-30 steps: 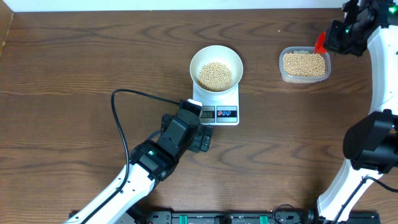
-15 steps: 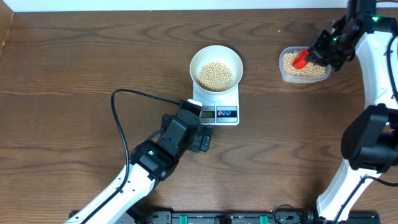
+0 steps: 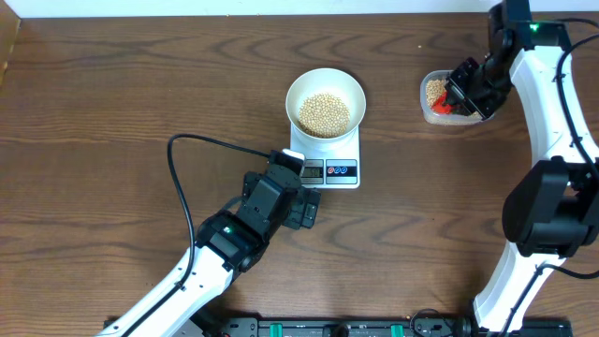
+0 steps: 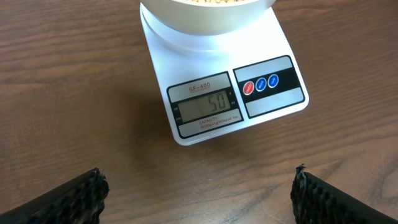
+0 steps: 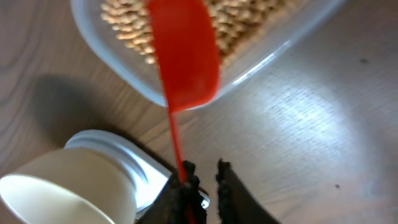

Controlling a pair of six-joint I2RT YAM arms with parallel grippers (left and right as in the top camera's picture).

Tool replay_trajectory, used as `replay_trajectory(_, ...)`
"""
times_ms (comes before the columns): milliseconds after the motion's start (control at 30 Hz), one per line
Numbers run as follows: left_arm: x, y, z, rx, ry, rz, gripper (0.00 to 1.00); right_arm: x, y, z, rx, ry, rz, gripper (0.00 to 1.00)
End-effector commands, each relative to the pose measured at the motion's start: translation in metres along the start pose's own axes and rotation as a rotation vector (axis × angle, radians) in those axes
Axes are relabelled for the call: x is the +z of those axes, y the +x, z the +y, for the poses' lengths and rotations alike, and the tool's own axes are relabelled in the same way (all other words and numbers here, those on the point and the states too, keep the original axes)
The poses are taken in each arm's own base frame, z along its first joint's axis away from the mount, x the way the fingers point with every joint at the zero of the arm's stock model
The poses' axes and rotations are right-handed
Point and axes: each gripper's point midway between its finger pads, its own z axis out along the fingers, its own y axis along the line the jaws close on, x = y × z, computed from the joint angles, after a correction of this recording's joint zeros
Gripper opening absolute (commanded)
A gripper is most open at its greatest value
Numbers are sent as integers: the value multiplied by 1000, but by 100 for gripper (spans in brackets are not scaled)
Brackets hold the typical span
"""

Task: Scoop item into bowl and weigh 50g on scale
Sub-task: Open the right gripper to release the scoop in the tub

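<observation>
The white bowl [image 3: 325, 101] holds beige beans [image 3: 324, 112] and stands on the white scale [image 3: 342, 171]. In the left wrist view the scale [image 4: 273, 93] has its display reading 50, with the bowl [image 4: 205, 15] at the top edge. My left gripper [image 3: 306, 208] [image 4: 199, 199] is open and empty just in front of the scale. My right gripper [image 3: 456, 99] [image 5: 205, 183] is opening around the thin handle of a red scoop [image 3: 440, 109] [image 5: 185, 53]. The scoop's blade lies over the beans [image 5: 249, 18] in the clear tub [image 3: 431, 94] [image 5: 118, 62].
The left arm's black cable [image 3: 187, 140] loops over the table left of the scale. In the right wrist view the bowl [image 5: 62, 183] and the scale [image 5: 140, 165] show at the lower left. The right arm [image 3: 547, 84] reaches along the table's right side.
My right gripper has swung left and down with the red scoop, from the tub's far right corner to over the tub. The left arm, bowl and scale have not moved.
</observation>
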Motion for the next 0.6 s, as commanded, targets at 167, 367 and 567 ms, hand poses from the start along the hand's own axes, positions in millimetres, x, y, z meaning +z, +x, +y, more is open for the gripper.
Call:
replay_trajectory(167, 1, 1, 2, -5, -11, 3, 96, -19, -11, -27, 72, 50, -33, 30)
replay_trajectory(367, 1, 1, 2, -4, -11, 3, 96, -38, -21, -50, 47, 56, -46, 78)
replay_trajectory(567, 1, 1, 2, -5, -11, 3, 96, -43, -29, -64, 6, 44, -25, 84)
